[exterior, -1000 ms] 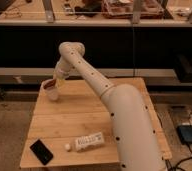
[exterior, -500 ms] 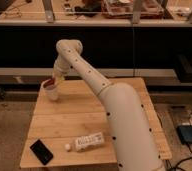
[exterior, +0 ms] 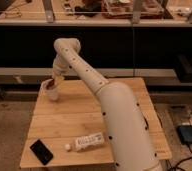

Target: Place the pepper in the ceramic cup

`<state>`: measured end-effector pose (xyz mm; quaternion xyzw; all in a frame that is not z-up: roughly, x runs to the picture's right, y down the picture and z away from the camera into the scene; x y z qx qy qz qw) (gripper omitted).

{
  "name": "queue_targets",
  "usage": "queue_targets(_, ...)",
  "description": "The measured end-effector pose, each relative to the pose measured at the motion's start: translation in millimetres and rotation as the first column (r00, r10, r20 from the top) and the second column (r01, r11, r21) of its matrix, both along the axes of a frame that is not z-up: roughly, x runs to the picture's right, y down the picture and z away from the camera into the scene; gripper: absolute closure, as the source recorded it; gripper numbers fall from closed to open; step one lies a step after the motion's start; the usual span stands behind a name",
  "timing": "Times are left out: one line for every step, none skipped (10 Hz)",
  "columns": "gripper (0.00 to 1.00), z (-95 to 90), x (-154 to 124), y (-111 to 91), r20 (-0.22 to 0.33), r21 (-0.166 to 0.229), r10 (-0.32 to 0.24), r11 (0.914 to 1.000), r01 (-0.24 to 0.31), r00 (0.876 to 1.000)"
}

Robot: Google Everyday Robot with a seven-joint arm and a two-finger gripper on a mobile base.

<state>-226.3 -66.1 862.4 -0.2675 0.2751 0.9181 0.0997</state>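
Note:
The white ceramic cup (exterior: 52,92) stands at the table's far left corner. A dark red shape, the pepper (exterior: 50,85), shows at the cup's mouth, under the gripper. My gripper (exterior: 54,80) hangs right over the cup's rim, at the end of the white arm (exterior: 84,72) that reaches across the table from the lower right. Whether the pepper is in the gripper or resting in the cup cannot be told.
A wooden table (exterior: 119,100) holds a black phone (exterior: 41,151) at the front left, with a white bottle with a white cap (exterior: 90,141) next to it. A dark cabinet stands behind the table. A blue box (exterior: 189,134) lies on the floor at the right.
The arm's upper joint has shifted slightly to the left. The gripper has stayed over the cup with the dark red shape at its mouth.

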Motion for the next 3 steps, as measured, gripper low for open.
queue_targets(0.20, -0.6, -1.8, -0.7, 0.001, -0.004, 0.006, 1.0000, -0.006, 1.000)
queue_targets(0.20, -1.0, -2.3, -2.2, 0.004, -0.008, 0.017, 0.9998, -0.017, 1.000)
queue_targets(0.20, -0.6, -1.6, -3.4, 0.012, -0.019, 0.036, 0.9992, -0.036, 0.999)
